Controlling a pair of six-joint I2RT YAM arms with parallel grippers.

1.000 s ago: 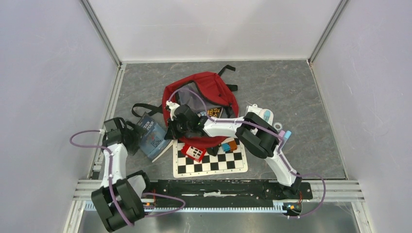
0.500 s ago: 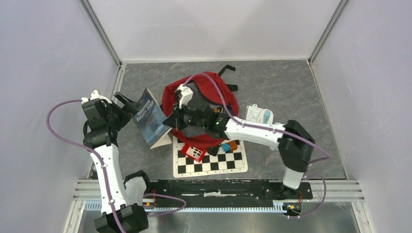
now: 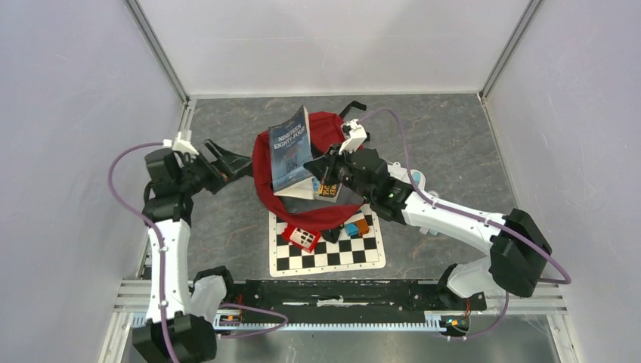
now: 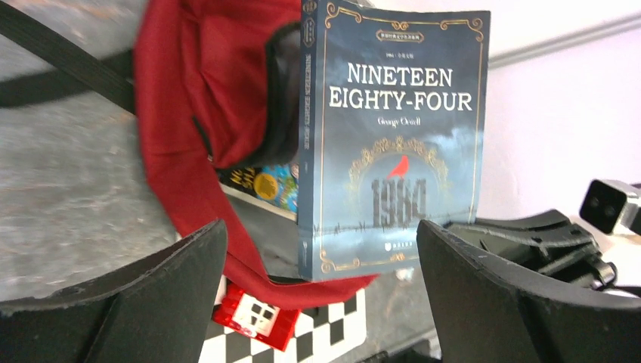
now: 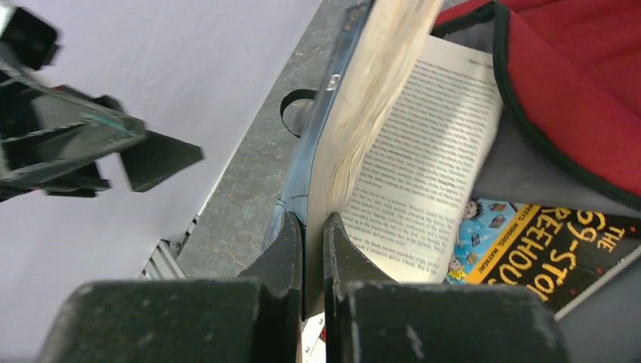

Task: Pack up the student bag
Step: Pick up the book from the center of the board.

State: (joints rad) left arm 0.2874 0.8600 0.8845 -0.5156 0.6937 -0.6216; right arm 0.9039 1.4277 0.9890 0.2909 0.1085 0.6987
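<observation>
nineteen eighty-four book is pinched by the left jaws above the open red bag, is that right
Not quite. The right jaws, not the left, are shut on the Nineteen Eighty-Four book, pinching its edge, as the right wrist view shows. The left jaws stand wide open and apart from it. The rest holds: the book is above the open red bag.

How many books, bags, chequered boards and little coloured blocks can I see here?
Books: 2 (dark blue Nineteen Eighty-Four paperback; black paperback with yellow lettering)
Bags: 1 (red fabric backpack)
Chequered boards: 1 (black-and-white chequered board)
Little blocks: 3 (red block; blue block; orange block)
Total: 7
</observation>
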